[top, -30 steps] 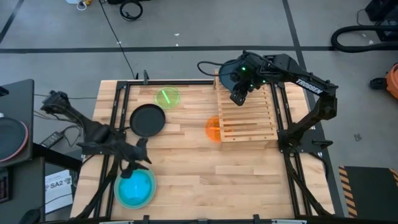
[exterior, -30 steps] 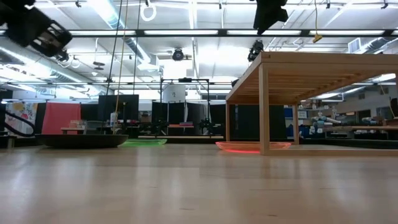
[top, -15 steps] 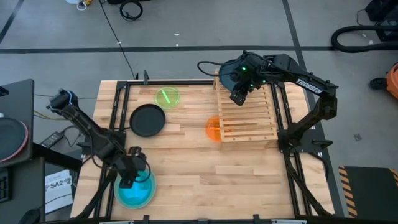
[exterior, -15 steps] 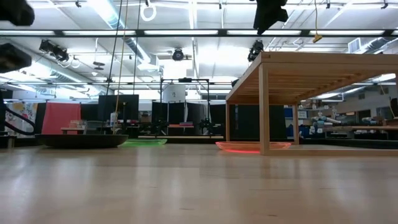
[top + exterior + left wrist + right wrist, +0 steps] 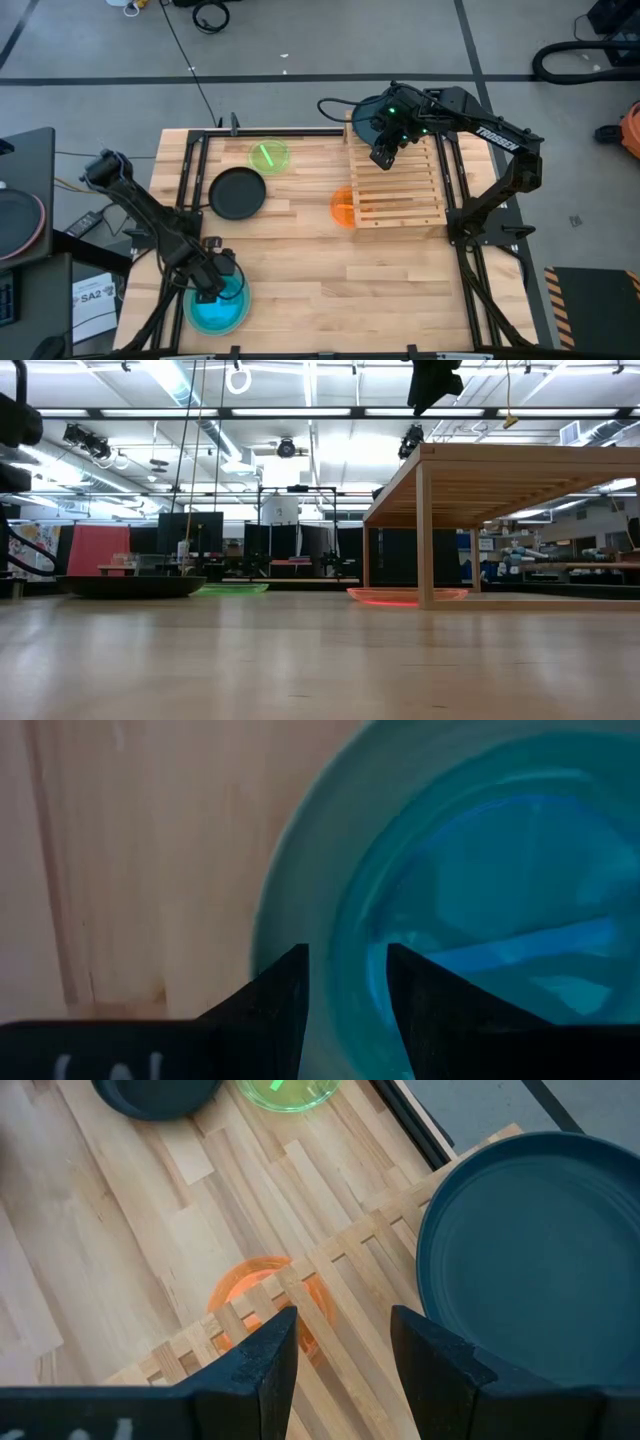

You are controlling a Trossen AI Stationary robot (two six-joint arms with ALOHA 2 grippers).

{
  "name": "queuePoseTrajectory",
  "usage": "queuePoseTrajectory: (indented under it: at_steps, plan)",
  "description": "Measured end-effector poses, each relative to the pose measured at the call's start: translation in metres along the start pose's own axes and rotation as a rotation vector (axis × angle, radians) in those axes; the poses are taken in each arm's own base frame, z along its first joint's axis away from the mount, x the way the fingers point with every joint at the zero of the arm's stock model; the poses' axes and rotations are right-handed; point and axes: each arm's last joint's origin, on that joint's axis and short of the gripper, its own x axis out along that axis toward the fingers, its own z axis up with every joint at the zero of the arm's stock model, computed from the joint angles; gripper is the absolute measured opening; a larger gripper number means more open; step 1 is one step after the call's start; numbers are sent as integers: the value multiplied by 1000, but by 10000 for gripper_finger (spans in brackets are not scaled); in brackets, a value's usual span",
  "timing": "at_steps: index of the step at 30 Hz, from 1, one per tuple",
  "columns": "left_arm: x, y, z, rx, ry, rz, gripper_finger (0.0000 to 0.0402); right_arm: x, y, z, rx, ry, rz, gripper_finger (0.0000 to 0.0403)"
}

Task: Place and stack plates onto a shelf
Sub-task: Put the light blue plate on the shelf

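A cyan translucent plate (image 5: 220,308) lies inside a larger mint green plate (image 5: 300,870) near the table's near left corner. My left gripper (image 5: 208,285) is open and low over the cyan plate's far left rim, one finger on each side of the rim (image 5: 346,952). My right gripper (image 5: 344,1312) hangs open above the slatted shelf (image 5: 400,190). On the shelf's far end rests a dark teal plate (image 5: 540,1250). An orange plate (image 5: 340,206) lies on the table, partly under the shelf's left edge. A black plate (image 5: 238,193) and a green plate (image 5: 268,156) also lie on the table. My left gripper comes from above with its open fingers (image 5: 282,988) on either side of the cyan plate's rim (image 5: 330,910). Whether they touch it, I cannot tell. The plates lie flat on the table.
The shelf stands on legs (image 5: 426,530) above the tabletop, with the orange plate (image 5: 405,596) beneath its edge. Black frame rails (image 5: 190,170) run along the table's left and right sides. Bare wood lies across the table's middle and near right part.
My left arm has swung toward the table's near edge, and its gripper has come down over the cyan plate's far left rim. My right arm has kept still, and no plate has moved.
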Motion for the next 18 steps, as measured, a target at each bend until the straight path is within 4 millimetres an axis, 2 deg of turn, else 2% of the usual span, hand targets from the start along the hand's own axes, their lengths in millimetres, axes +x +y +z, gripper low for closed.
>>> queuePoseTrajectory:
  at_steps: [9, 18]
  plan:
    - [9, -2, 1, -21, 31, 36, 141, 0, 0, 0, 0, 0, 0, 167]
    - [9, -3, 0, -21, 56, 13, 141, 0, 0, 0, 0, 0, 0, 167]
